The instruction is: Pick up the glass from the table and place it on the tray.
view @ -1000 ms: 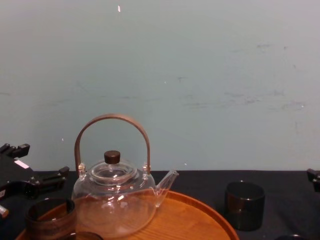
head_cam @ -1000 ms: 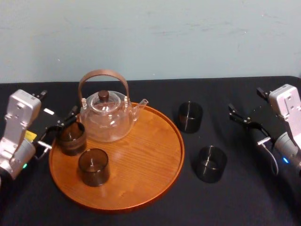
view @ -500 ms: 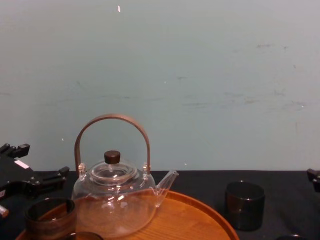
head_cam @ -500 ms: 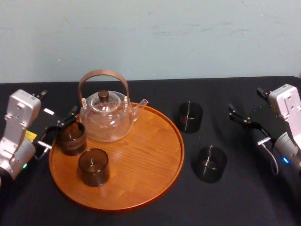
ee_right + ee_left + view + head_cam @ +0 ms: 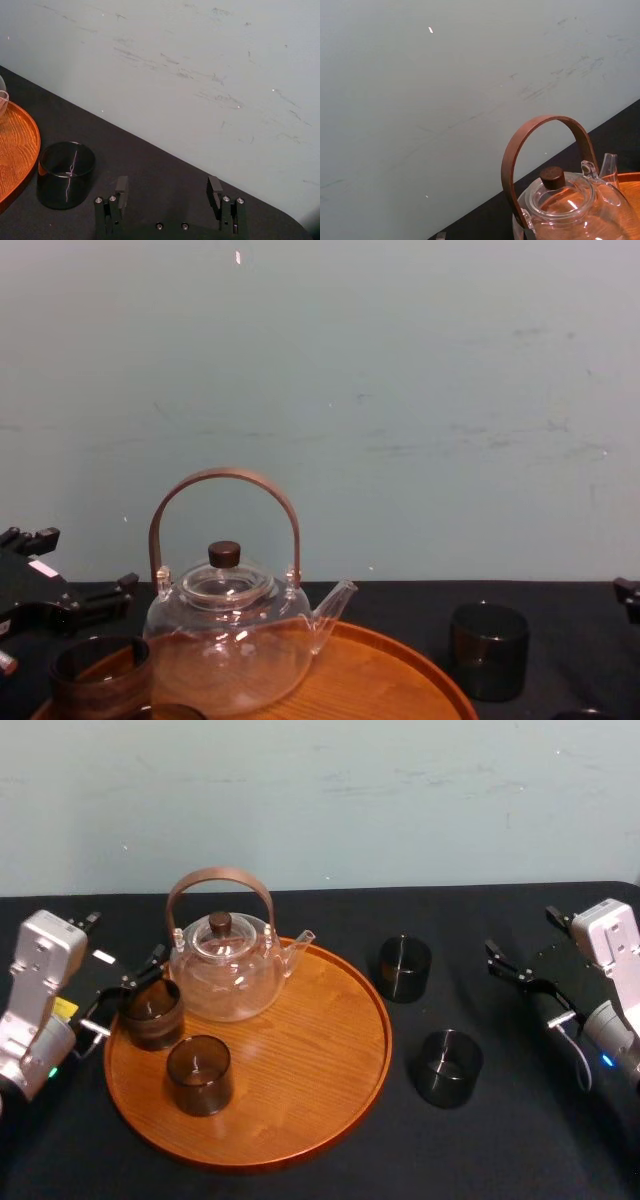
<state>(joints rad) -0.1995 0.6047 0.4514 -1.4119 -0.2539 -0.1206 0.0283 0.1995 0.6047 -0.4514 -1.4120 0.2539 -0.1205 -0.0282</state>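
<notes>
- Right gripper (image 5: 167, 187), spread and empty, hovers near a glass (image 5: 66, 172) on the table (image 5: 150, 150); left gripper (image 5: 125, 992), also spread, at the tray (image 5: 300, 1050).
- Glass likely light, slick, breakable; pinch its sides.

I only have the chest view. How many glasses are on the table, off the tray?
Observer: Two, both to the right of the tray: a far glass and a near glass.
Operator: Is the right gripper holding anything?
Observer: No. The right gripper is open and empty, over the table to the right of those glasses.
Operator: How many are on the tray?
Observer: Two: a rear tray glass and a front tray glass, by the teapot. The left gripper is open beside the rear tray glass.
</notes>
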